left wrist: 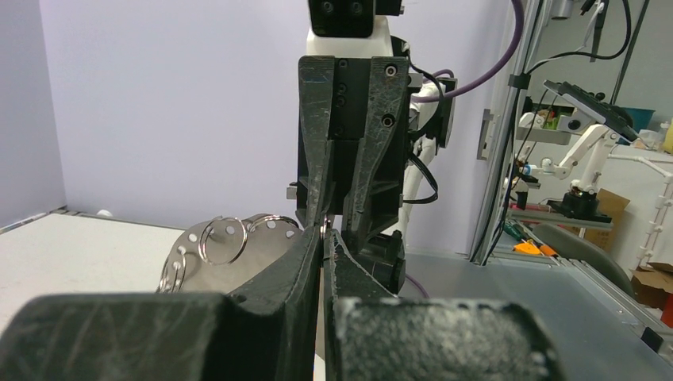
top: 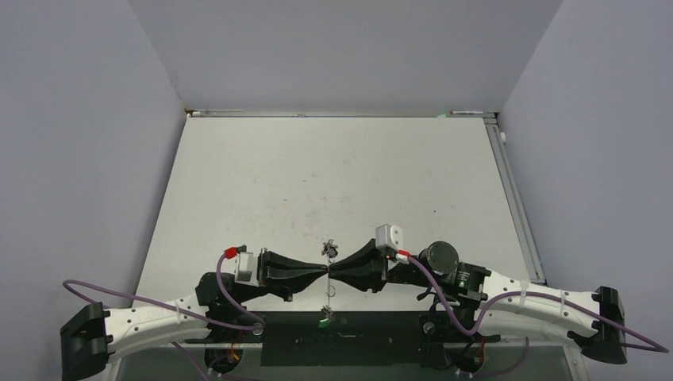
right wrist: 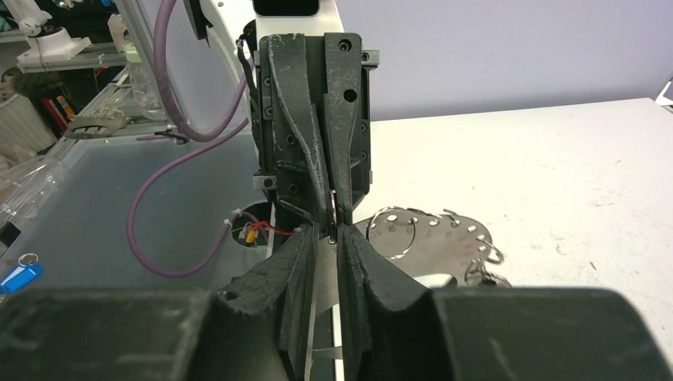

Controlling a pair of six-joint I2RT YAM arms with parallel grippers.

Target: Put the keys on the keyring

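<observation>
While left jaws pinch keyring (top: 328, 252), green-tagged key (top: 324, 321) dangles.

pincers 2: left pincer (top: 324, 271), right pincer (top: 335, 271) | key with green tag (top: 324, 321) 1 | blue tag (right wrist: 17, 279) 1 | counter (top: 317, 175) 1

Silvery keyring (top: 327, 292); green key tag (top: 324, 321); white table (top: 317, 175); purple cables (top: 119, 295).

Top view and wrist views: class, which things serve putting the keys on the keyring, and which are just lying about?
Job in hand:
keyring wire
green-tagged key
ringed metal disc, probably
left fingers
right fingers

Lying about:
blue key tag
cardboard box beyond the table
</observation>
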